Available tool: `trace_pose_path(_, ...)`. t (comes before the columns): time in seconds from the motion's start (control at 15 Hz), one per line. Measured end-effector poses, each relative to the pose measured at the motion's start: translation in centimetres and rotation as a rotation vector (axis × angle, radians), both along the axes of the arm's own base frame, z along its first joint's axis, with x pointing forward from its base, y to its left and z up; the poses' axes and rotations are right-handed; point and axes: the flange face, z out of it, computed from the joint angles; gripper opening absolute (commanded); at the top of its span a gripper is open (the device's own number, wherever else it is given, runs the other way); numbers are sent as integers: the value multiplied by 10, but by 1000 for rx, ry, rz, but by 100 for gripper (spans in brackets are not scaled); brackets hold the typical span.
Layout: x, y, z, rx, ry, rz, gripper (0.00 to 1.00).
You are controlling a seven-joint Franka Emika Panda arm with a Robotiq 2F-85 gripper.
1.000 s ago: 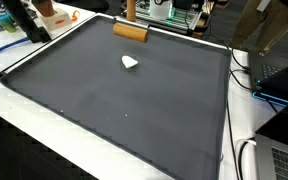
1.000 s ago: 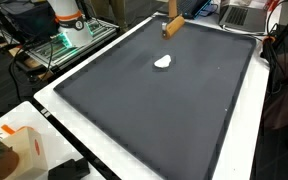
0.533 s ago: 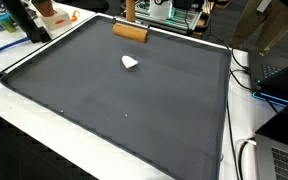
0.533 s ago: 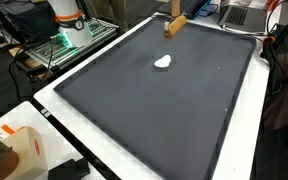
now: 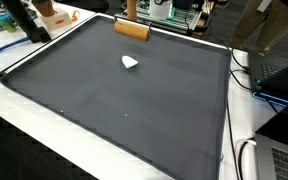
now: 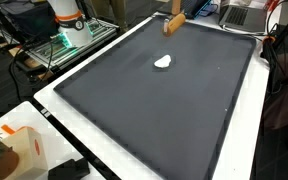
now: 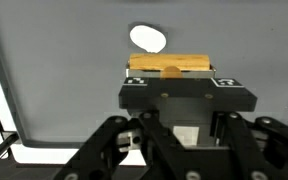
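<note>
At far edge of worktop (image 5: 44,128): wooden roller (image 5: 131,30) is up in the air toward the back rim of the dark mat (image 5: 134,115), seen in both exterior views.
Tool state: tool (image 7: 172,74) is closed on the wooden roller, 2 fingers clamping it, roller lying crosswise beyond them, held by its handle.
Why held so: my read is that the grip on the handle holds the roller level and stops it twisting. In an exterior view the wooden roller (image 6: 173,24) looks tilted, and it is lifted well clear of the mat.
Roller vs tool: out beyond the fingertips, touching neither, just ahead of the tool body.
White piece: 1 small white piece (image 7: 148,38) lies flat on the mat beyond the roller, apart from it and untouched.
</note>
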Motion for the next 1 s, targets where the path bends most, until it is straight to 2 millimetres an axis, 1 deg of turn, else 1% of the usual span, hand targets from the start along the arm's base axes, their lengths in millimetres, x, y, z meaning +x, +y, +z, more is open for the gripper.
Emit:
trace_pose_path(0.27, 23, 7, 3, 5, 20, 5, 23)
trace_pose_path(0.47, 41, 10, -3, -8, 57, 14, 23)
trace_pose_path(0.67, 60, 6, -9, -57, 103, 19, 23)
trace_pose_path(0.73, 66, 4, -11, -66, 116, 24, 48)
trace_pose_path(0.93, 83, 1, -15, -66, 133, 31, 48)
trace_pose_path(1.0, 85, 0, -17, -66, 136, 31, 23)
